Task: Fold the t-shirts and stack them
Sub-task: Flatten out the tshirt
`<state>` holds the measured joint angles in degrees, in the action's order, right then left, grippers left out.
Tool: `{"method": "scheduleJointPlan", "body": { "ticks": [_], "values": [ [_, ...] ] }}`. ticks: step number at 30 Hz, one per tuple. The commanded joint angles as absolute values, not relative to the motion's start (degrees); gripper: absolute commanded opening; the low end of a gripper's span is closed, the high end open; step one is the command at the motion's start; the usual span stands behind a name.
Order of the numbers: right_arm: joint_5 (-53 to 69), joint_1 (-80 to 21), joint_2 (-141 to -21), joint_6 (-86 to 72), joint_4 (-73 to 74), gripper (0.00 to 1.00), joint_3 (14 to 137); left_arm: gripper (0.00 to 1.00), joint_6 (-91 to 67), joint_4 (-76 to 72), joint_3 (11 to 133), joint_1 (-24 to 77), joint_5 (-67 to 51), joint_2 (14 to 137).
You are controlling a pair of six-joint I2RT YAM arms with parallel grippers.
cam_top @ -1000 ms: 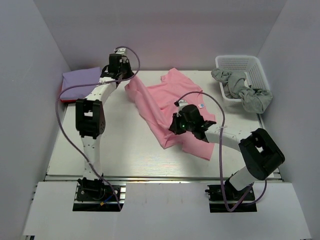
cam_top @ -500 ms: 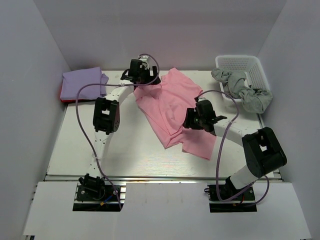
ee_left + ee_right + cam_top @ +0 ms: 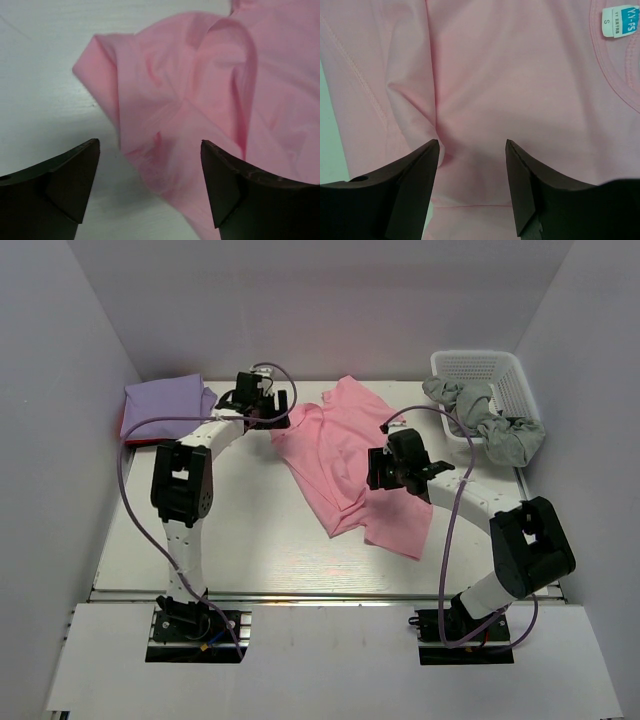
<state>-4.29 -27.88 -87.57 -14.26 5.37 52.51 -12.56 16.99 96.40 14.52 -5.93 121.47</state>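
Seen from above, two arms are bolted at the near edge of a white table (image 3: 240, 530). Nearest, at about 4 o'clock from the table's middle, the right arm (image 3: 470, 505) bends inward so that the right jaws sit over the right side of a light pink shirt (image 3: 335, 450). Its wrist camera shows them spread partway with nothing between them. Below them is smooth cloth with one soft crease, and the small white neck label (image 3: 618, 22) lies toward 1 o'clock, so they are placed just below the collar. The pink shirt lies across the middle of the table, running from 5 o'clock up toward 12. It is rumpled and partly doubled over itself, so it is not yet neatly folded. At its far-left edge, around 11 o'clock, the left arm (image 3: 215, 430) reaches out. The left jaws are spread wide and empty over a bunched flap of pink cloth beside bare table. Both pairs seem to be placed to take fresh grips at opposite sides for a fold. Farther back, in the corner at 10 o'clock, a folded lavender shirt (image 3: 165, 405) rests on a red shirt (image 3: 128, 440), of which only a sliver shows. This is probably the stack the pink shirt will join. At 2 o'clock stands a white basket (image 3: 480, 358) with grey cloth (image 3: 495, 430) spilling over its rim.
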Motion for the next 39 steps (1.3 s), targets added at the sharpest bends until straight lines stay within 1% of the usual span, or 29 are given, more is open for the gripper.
{"method": "scheduleJointPlan", "body": {
  "ticks": [1,3,5,7,8,9,10,13,14,15,17,20,21,22,24,25,34,36,39],
  "values": [
    [-2.21,-27.69,-87.01,-11.52,6.59,0.62,54.93,0.87,-8.09,19.24,96.67,14.68,-7.01,122.25],
    [-1.41,-27.51,-87.45,-11.51,6.77,0.62,55.28,0.82,-6.24,19.25,97.46,14.68,-7.82,124.8],
    [-1.32,-27.6,-88.06,-11.69,6.42,0.62,55.2,0.73,-5.63,22.13,99.84,14.68,-6.34,127.16],
    [-1.14,-27.6,-88.33,-11.6,6.59,0.62,55.46,0.7,-5.63,22.85,100.46,14.68,-4.32,127.71],
    [-1.23,-27.6,-88.59,-11.69,6.68,0.62,55.63,0.66,-5.1,22.85,100.46,14.68,-3.7,127.71],
    [-1.23,-27.6,-88.68,-11.69,6.85,0.62,55.63,0.64,-4.31,22.85,99.85,14.68,-2.65,127.71],
    [-1.32,-27.51,-88.77,-11.6,6.77,0.62,55.72,0.58,-4.31,22.85,99.84,14.68,-1.94,127.71],
    [-1.76,-27.51,-89.21,-11.43,6.86,0.62,55.9,0.47,-4.31,22.85,98.79,14.68,-1.41,127.1],
    [-1.5,-27.51,-89.38,-11.51,6.86,0.62,55.9,0.4,-4.31,22.85,98.79,14.68,-1.41,127.09],
    [-1.49,-27.51,-89.38,-11.51,6.86,0.62,55.9,0.4,-4.31,22.85,98.27,14.68,-1.41,126.48],
    [-0.97,-27.6,-89.91,-11.51,6.59,0.59,55.72,0.36,-4.31,22.85,98.26,14.68,-2.1,125.87],
    [-0.7,-27.6,-90.26,-11.6,6.59,0.59,55.81,0.36,-4.31,23.47,98.26,14.68,-2.72,124.29],
    [-0.53,-27.6,-90.52,-11.51,6.33,0.58,55.72,0.31,-4.31,23.47,97.74,14.68,-2.72,123.23],
    [-0.61,-27.68,-90.79,-11.77,6.24,0.55,55.81,0.23,-4.83,23.47,97.04,14.68,-2.72,123.22],
    [-0.7,-27.77,-91.31,-11.78,6.15,0.52,55.72,0.03,-4.83,23.47,97.03,14.68,-2.72,122.52],
    [-0.53,-27.77,-91.32,-11.6,5.54,0.52,55.72,0.0,-5.36,24.6,97.03,14.68,-2.72,122.0],
    [10.28,-29.44,-93.78,-6.42,3.69,0.52,57.92,0.0,-6.5,23.47,94.92,14.15,-2.2,115.41],
    [10.02,-30.32,-94.04,-6.33,3.43,0.52,58.01,0.0,-6.5,21.8,93.52,14.15,-2.2,113.65],
    [4.32,-30.67,-95.01,-7.82,3.6,0.52,58.88,0.0,-6.5,21.8,93.52,14.15,-2.2,110.92]
  ]
}}
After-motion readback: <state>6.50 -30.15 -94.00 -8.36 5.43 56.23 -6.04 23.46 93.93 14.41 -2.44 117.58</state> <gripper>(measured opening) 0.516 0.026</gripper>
